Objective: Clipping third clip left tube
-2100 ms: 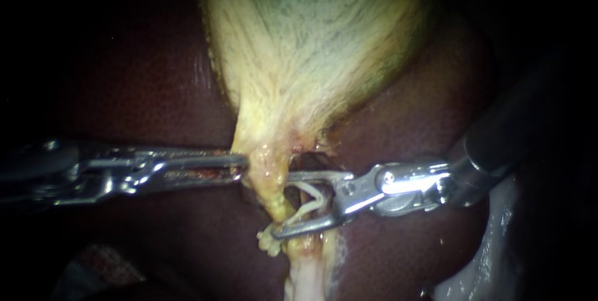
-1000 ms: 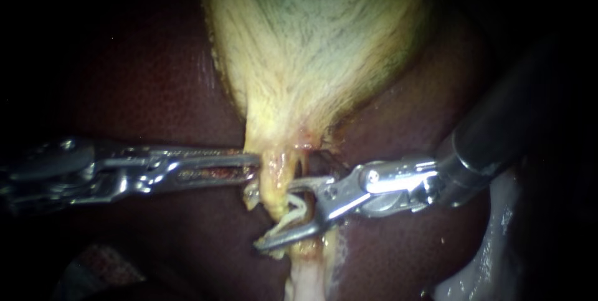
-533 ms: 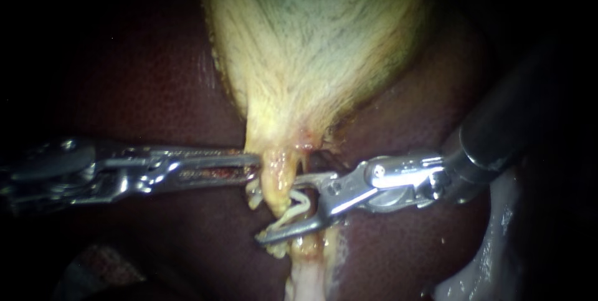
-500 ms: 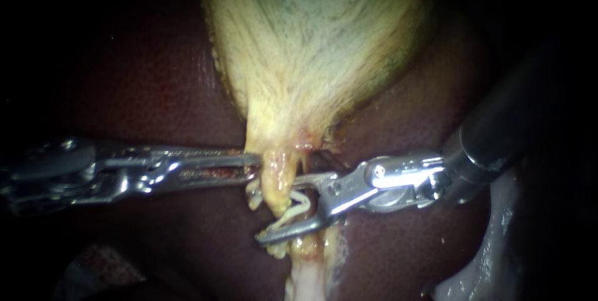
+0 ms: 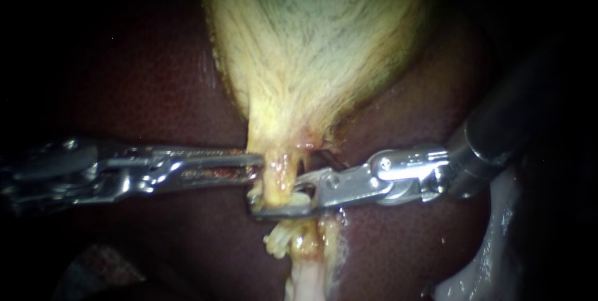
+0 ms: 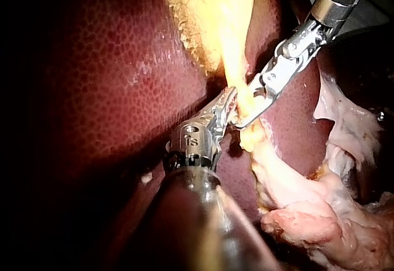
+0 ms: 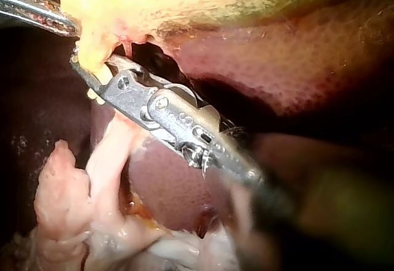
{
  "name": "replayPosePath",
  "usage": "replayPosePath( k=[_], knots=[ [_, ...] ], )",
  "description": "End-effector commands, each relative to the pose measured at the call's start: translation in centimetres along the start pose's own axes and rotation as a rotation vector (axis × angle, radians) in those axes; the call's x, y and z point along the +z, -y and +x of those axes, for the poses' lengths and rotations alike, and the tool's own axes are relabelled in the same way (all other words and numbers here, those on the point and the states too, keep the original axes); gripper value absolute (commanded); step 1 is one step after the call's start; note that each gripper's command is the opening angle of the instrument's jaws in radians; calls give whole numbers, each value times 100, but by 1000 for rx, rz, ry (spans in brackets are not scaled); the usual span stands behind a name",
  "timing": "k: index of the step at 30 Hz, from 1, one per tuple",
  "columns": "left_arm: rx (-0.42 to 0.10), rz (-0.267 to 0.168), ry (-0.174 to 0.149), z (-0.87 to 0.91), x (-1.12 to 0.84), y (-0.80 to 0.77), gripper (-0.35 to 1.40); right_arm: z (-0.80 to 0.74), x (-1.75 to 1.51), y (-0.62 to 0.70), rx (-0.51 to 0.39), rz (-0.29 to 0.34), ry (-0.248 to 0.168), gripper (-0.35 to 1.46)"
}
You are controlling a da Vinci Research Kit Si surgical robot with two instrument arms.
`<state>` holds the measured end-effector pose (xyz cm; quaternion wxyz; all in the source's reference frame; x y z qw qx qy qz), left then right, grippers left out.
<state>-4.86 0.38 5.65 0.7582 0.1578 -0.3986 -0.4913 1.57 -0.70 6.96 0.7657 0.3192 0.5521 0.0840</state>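
The right instrument [image 5: 256,209] hides the tube [image 5: 278,179] where it clamps; its near shaft is blurred.

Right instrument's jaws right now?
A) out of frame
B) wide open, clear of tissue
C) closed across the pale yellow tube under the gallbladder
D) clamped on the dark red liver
C: the slender silver right instrument has its jaws together across the pale yellow tube below the yellow-white gallbladder.
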Motion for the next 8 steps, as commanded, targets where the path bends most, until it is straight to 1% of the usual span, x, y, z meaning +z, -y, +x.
replayPosePath(
  k=[1,8],
  knots=[
    [0,0,0,0,0,0,-35,1,1,1,0,1,0,-16],
    [0,-1,0,0,1,0,-35,-2,3,3,4,1,1,-16]
  ],
)
